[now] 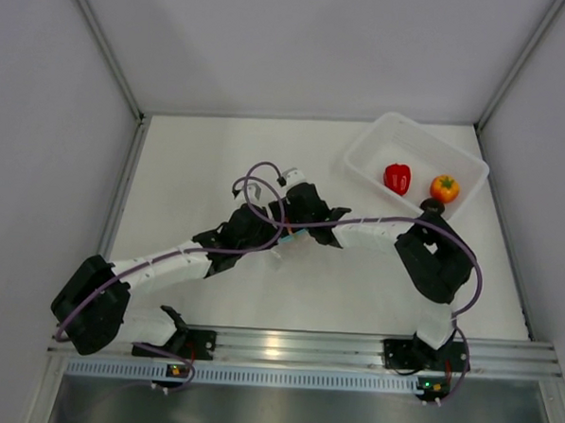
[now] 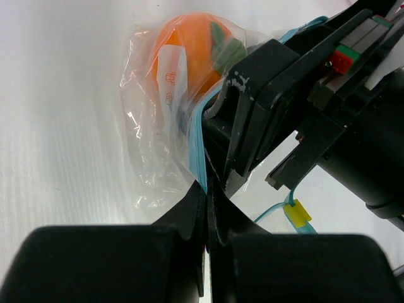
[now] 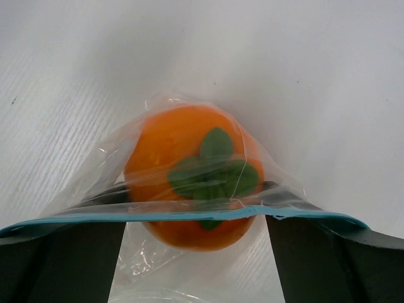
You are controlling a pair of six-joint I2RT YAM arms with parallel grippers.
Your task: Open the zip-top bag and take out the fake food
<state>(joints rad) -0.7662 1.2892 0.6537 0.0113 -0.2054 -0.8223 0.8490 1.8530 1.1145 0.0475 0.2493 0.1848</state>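
The zip-top bag (image 1: 295, 237) lies mid-table between both grippers. My left gripper (image 2: 206, 189) is shut on its light-blue zip strip (image 2: 197, 142). In the left wrist view, one orange fruit (image 2: 189, 50) with a green top is inside the clear bag (image 2: 148, 132). My right gripper (image 3: 196, 221) is open, its fingers (image 3: 63, 259) spread wide, with the zip strip (image 3: 189, 214) stretched across both of them and the orange fruit (image 3: 170, 145) between them. A red pepper (image 1: 396, 178) and a second orange fruit (image 1: 444, 188) lie in the white tray (image 1: 381, 141). The dark piece is not clearly visible.
The white tray stands at the back right. Grey walls close in the table on the left, back and right. A rail (image 1: 294, 347) with both arm bases runs along the near edge. In the left wrist view, the right gripper's black body (image 2: 328, 113) sits close to my left fingers.
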